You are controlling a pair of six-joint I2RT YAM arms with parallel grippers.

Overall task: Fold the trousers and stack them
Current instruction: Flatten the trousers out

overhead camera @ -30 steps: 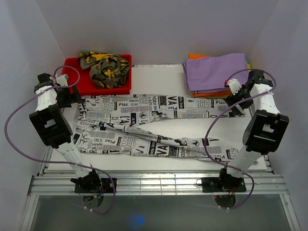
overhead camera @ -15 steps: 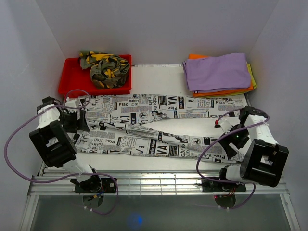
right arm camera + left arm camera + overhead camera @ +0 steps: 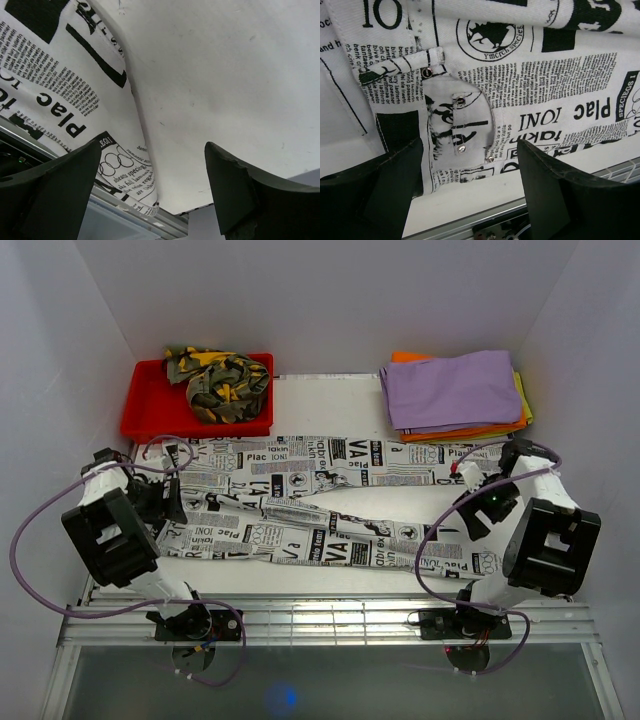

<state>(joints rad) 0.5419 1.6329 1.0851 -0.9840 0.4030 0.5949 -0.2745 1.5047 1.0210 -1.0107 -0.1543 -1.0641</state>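
Observation:
The newspaper-print trousers (image 3: 300,502) lie spread flat on the white table (image 3: 325,405), waist at the left, both legs running right. My left gripper (image 3: 168,502) is open and hovers over the waist end. In the left wrist view its gripper (image 3: 470,175) straddles the riveted pocket (image 3: 460,125) near the table's front edge. My right gripper (image 3: 478,512) is open above the near leg's end. In the right wrist view that gripper (image 3: 150,175) hangs over the leg's hem (image 3: 107,160) and bare table. Neither holds anything.
A red tray (image 3: 145,405) with a crumpled camouflage garment (image 3: 218,380) stands at the back left. A stack of folded purple and orange cloth (image 3: 455,390) lies at the back right. Metal rails (image 3: 320,615) run along the near table edge.
Both arms have swung from the far side of the trousers toward the near side. The left gripper came down over the waist; the right moved to the near leg's end.

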